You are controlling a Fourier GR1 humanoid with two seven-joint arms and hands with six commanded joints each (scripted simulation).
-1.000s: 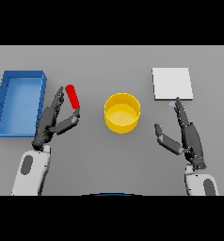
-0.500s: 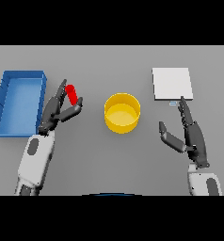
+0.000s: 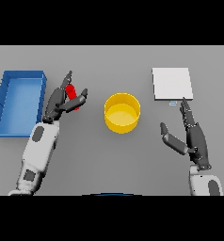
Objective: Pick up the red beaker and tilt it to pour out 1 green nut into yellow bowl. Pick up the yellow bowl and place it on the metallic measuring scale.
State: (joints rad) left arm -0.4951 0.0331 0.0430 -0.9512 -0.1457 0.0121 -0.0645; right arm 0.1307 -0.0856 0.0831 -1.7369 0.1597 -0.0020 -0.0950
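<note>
While the grey table (image 3: 109, 164) is lying broad and flat under everything, the open blue rectangular bin (image 3: 19, 101) is sitting at its left edge, the biggest thing on it. Next down in size, the flat square metallic measuring scale (image 3: 172, 83) is lying at the far right, well apart from the round yellow bowl (image 3: 122, 112), which is standing upright near the middle. The bowl is looking rigid and light, with a smooth wall that could slip; I judge a hold across the rim or round the side would be safest.

The left hand (image 3: 62, 100) is reaching up just beside the bin, its fingers and thumb still open on either side of the small red beaker (image 3: 73, 95), which is showing between them, tilted a little. There is no grip yet, and the fingers are still straight, not curling about it. The beaker is looking slim, stiff and light, likely slick, so taking it round the middle should be leaving the mouth free for tipping. It is standing to the left of the bowl, not yet over it. I cannot see the green nut.

The right hand (image 3: 191, 136) is hovering below the scale, fingers straight and relaxed, holding nothing.
</note>
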